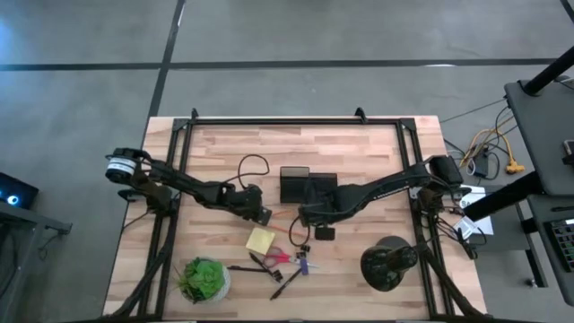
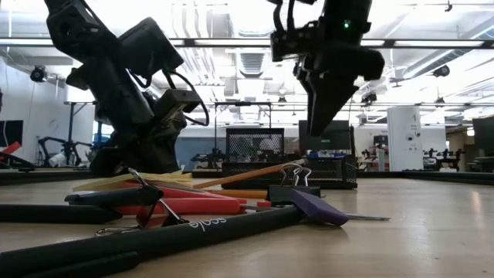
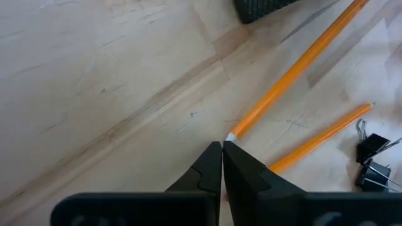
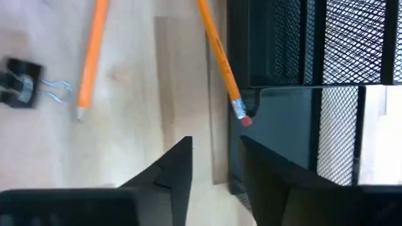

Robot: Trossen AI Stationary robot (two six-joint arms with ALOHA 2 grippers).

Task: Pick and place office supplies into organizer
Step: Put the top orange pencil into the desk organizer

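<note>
The right gripper point(image 4: 213, 163) hovers with its jaws apart over an orange pencil point(image 4: 220, 59) whose eraser end leans on the edge of the organizer point(image 4: 314, 44). It holds nothing, so the step in hand seems to be placing this pencil, and the next move would be to grasp it again and lift it in. The left gripper point(image 3: 222, 166) waits clenched and empty beside another pencil point(image 3: 295, 69).

Green potted plant point(image 1: 204, 279) and round black domed object point(image 1: 387, 262) (well apart)

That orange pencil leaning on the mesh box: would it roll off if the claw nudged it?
Probably. The orange pencil looks thin, straight and stiff, so it would likely pivot or slide rather than bend. Its eraser end rests against the organizer, so a nudge might knock it loose. It seems light; the open right claw could easily shift it.
</note>
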